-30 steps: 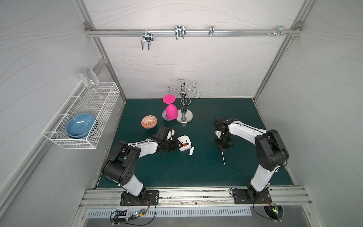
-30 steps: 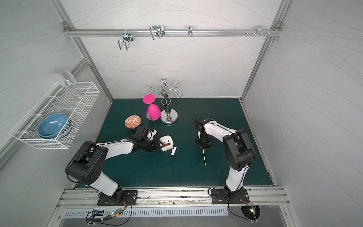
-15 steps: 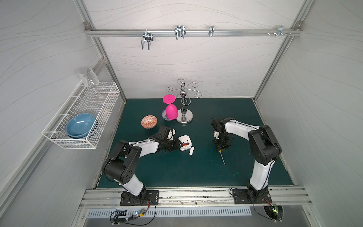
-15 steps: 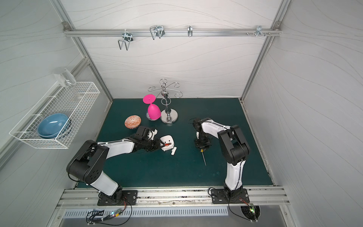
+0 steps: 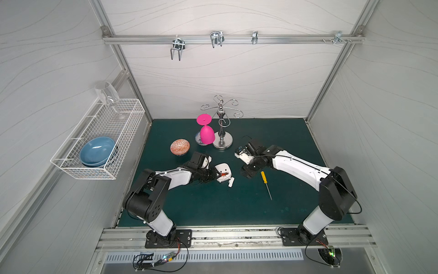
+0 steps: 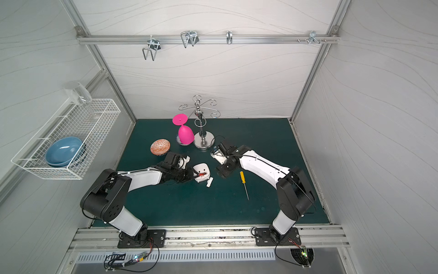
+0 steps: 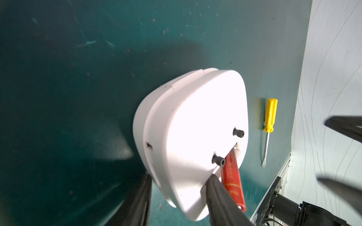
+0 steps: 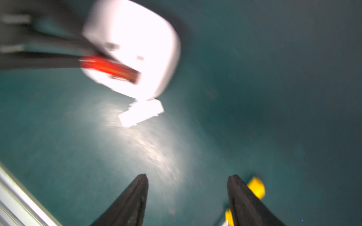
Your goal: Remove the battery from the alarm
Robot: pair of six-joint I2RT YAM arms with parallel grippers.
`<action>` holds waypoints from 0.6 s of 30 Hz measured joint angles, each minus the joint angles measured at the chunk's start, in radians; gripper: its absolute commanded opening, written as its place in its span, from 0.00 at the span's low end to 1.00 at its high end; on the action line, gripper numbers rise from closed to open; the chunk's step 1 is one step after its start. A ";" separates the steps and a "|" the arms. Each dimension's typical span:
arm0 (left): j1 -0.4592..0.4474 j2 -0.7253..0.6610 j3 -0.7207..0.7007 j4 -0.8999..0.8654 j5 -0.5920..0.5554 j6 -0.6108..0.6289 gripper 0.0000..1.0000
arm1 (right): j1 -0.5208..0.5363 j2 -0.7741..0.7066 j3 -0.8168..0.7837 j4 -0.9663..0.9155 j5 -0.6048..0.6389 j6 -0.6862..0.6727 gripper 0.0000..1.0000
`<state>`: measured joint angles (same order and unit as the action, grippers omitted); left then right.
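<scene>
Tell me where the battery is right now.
In the left wrist view the battery juts partway out of the back of the alarm, held by the left gripper; in both top views it is mid-mat, left of the screwdriver.

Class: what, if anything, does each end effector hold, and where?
Left end effector grips the alarm by its edge beside the battery; right end effector holds nothing.

Green mat (image 5: 213,208) bears alarm (image 5: 222,169), white cover (image 5: 231,182), screwdriver (image 5: 264,178), patterned bowl (image 5: 180,147), chrome stand (image 5: 222,143).
</scene>
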<state>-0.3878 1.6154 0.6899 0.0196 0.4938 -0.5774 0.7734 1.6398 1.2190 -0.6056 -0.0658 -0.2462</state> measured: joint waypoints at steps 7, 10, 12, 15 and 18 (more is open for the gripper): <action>0.000 -0.001 0.002 -0.003 0.000 0.000 0.48 | 0.092 0.147 0.066 0.090 -0.093 -0.301 0.65; 0.000 -0.001 0.002 -0.003 -0.001 0.000 0.48 | 0.107 0.216 0.113 0.104 -0.102 -0.357 0.64; 0.000 -0.001 0.002 -0.004 -0.001 0.000 0.48 | 0.110 0.239 0.130 0.110 -0.105 -0.381 0.62; -0.001 -0.001 0.002 -0.004 -0.001 0.000 0.48 | 0.110 0.258 0.151 0.113 -0.111 -0.399 0.60; 0.000 -0.001 0.002 -0.004 -0.001 0.000 0.48 | 0.110 0.271 0.170 0.119 -0.119 -0.409 0.57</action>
<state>-0.3882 1.6146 0.6918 0.0158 0.4927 -0.5777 0.8837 1.9106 1.3891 -0.4862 -0.1848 -0.6556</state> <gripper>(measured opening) 0.483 0.589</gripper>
